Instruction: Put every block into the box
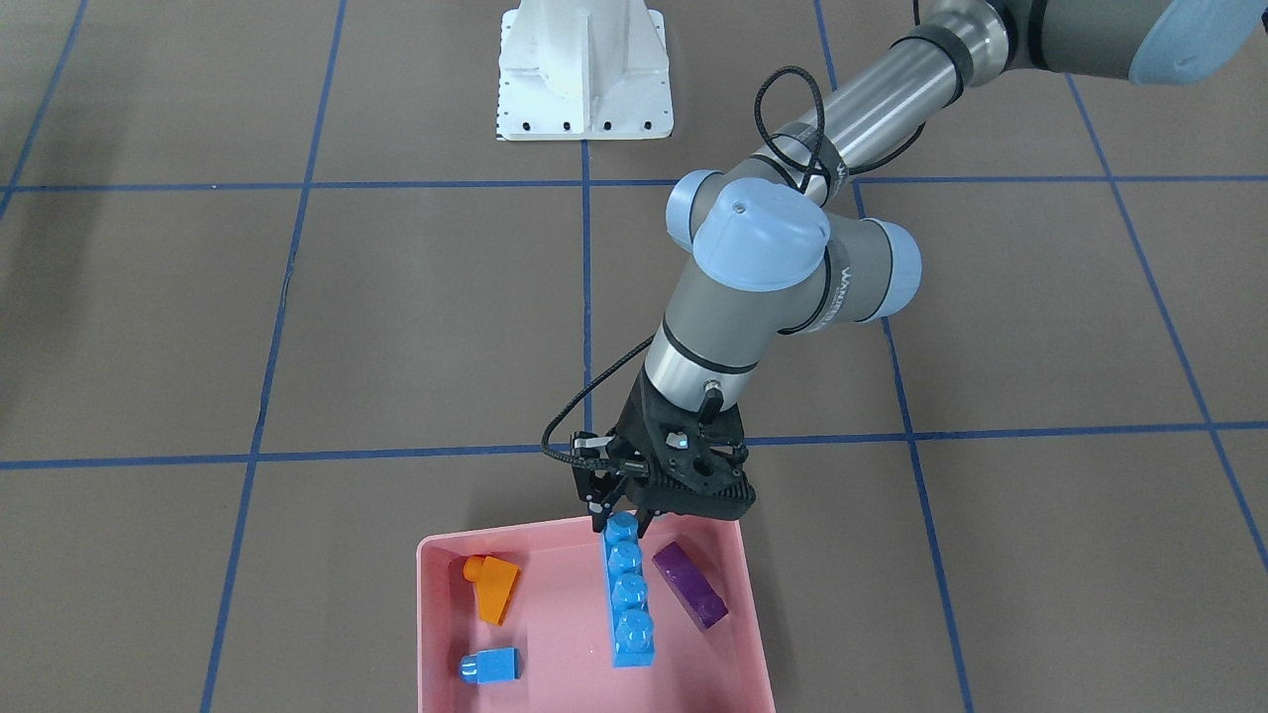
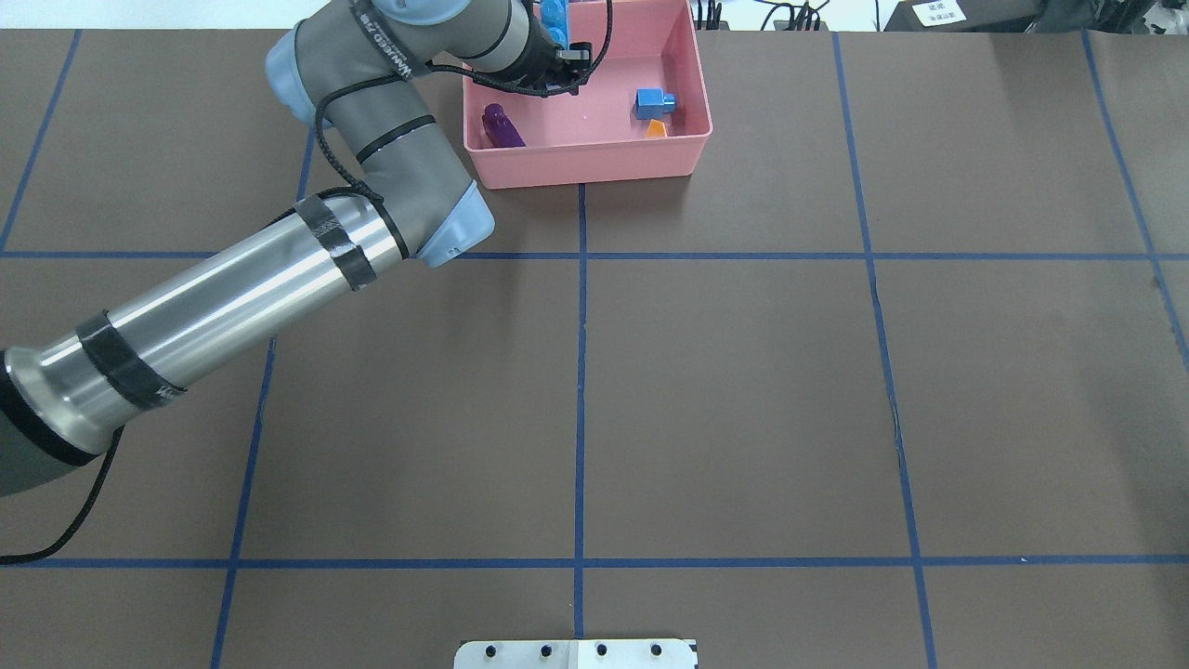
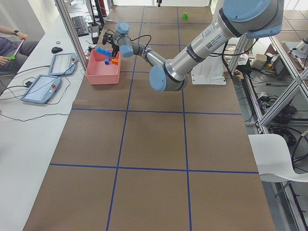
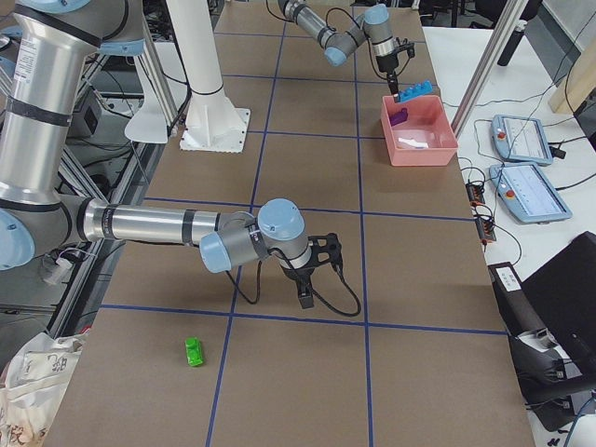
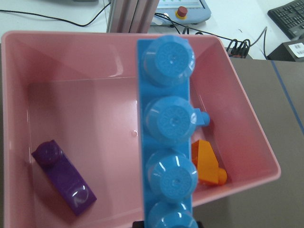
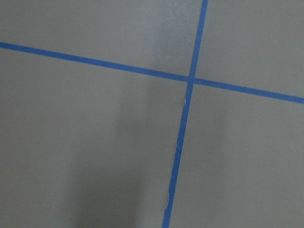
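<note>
Box [image 1: 555, 644] sits at the worktop's far edge; left tool [image 1: 621, 517] pinches the long blue block [image 1: 629, 604] above the bare gap between purple block [image 1: 690, 584] and orange block [image 1: 493, 586].

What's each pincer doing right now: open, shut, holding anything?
Left pincer: shut on the long blue block, over the box.
Right pincer: cannot tell, seen only from the side.

At the bottom middle of the front-facing view, the left tool [image 1: 622, 522] clamps the long blue block [image 1: 628, 604] slanting over the pink box [image 1: 565, 614], barring its centre. The orange block [image 1: 492, 587] and small blue block [image 1: 491, 664] crowd its left side, and the purple block [image 1: 690, 584] its right. Bare floor lies between the orange and long blue blocks. The brown surface [image 1: 416, 317] at frame left is open.
</note>
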Controlling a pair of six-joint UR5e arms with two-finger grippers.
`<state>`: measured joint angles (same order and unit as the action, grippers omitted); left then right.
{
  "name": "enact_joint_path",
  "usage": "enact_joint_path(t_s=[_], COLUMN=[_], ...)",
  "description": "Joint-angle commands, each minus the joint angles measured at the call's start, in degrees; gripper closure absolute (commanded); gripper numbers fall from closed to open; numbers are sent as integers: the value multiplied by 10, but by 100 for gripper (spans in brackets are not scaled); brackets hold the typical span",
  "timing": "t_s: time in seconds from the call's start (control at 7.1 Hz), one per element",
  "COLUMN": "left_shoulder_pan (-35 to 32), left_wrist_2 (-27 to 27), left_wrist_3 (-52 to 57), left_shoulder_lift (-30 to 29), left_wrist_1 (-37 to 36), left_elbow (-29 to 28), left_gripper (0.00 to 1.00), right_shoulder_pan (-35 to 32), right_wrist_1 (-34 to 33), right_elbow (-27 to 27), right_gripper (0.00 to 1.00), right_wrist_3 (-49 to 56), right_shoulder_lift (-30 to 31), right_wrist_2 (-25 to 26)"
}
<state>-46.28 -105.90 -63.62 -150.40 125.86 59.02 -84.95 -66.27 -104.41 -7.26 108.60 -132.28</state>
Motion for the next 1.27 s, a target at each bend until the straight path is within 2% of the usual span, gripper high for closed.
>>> enact_joint_path(t_s=[0.0, 0.14, 0.28, 0.42, 0.56, 0.85, 0.99, 1.13], left_shoulder_pan=[2, 9, 9, 9, 8, 10, 10, 10], left_wrist_2=[33, 47, 41, 16, 2, 1, 1, 1], left_wrist_3=[-11, -4, 6, 35, 53, 53, 53, 53], left_shoulder_lift=[-35, -34, -35, -30, -21, 27, 31, 30], left_wrist_1=[-11, -10, -11, -20, -59, -68, -68, -68], left_elbow=[-57, -51, -37, -5, 27, 101, 108, 109], left_gripper=[10, 0, 0, 0, 0, 0, 0, 0], right_shoulder_pan=[-3, -4, -3, -4, -20, -84, -109, -111], right_wrist_1=[1, 1, 5, 63, 113, 131, 173, 249], right_elbow=[10, 13, 6, 2, 5, 3, 5, 22], right_gripper=[0, 0, 0, 0, 1, 1, 0, 0], right_wrist_3=[17, 16, 18, 9, 5, -17, -48, -139], right_shoulder_lift=[25, 33, 61, 114, 161, 243, 279, 311], right_wrist_2=[-2, -3, 0, 1, 1, 0, 1, 1])
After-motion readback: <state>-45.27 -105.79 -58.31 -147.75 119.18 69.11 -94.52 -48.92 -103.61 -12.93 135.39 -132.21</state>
